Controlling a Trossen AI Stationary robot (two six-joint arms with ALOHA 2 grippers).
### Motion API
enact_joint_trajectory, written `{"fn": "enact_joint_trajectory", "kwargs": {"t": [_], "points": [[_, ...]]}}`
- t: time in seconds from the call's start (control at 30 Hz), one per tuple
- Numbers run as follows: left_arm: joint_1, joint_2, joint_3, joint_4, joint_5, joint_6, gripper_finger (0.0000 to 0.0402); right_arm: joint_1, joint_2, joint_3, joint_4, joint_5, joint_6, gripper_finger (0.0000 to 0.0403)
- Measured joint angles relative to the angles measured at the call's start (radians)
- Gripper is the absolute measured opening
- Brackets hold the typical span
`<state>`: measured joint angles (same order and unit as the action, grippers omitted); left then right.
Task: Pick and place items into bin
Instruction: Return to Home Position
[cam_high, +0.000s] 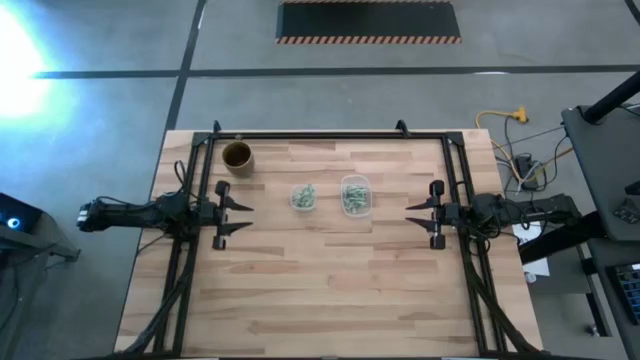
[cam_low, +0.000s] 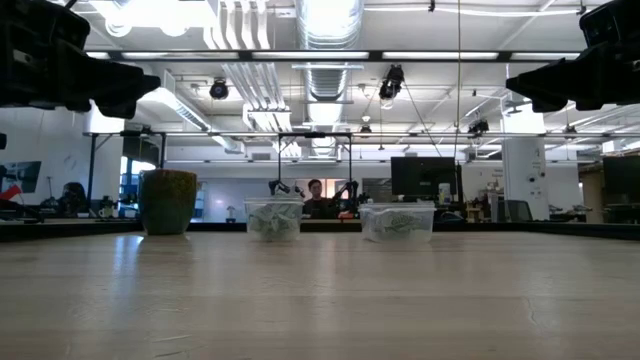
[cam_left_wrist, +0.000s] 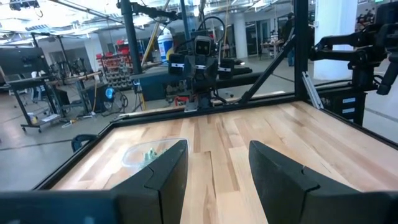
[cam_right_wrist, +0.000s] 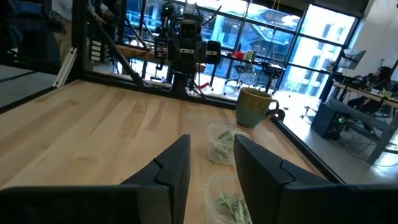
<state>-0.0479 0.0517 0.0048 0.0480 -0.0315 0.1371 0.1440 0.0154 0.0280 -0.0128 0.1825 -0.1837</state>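
Green-and-white wrapper-like packets (cam_high: 354, 197) lie in two clear plastic tubs (cam_low: 399, 208), ctr of wood table (cam_high: 330, 290); brown round cup (cam_high: 237, 156) nearby. Left gripper (cam_high: 248, 217) & right gripper (cam_high: 409, 215) at opposite edges, fingers apart, empty.

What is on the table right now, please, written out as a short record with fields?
table: wooden, with black rails around it
cup: brown, upright, on the left arm's side, apart from both tubs
left tub: clear, near the table's middle, holds green-and-white packets
right tub: clear, beside the left tub but not touching it, also holds packets
loose packets: none visible on the table
left gripper: open, empty, at the left edge
right gripper: open, empty, at the right edge
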Motion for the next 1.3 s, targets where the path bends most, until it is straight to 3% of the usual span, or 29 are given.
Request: {"fn": "enact_joint_trajectory", "kwargs": {"t": [1.3], "points": [[0.000, 0.000, 0.000, 0.002, 0.002, 0.000, 0.0155, 0.000, 0.000, 0.000, 0.000, 0.000, 0.000, 0.0098]]}}
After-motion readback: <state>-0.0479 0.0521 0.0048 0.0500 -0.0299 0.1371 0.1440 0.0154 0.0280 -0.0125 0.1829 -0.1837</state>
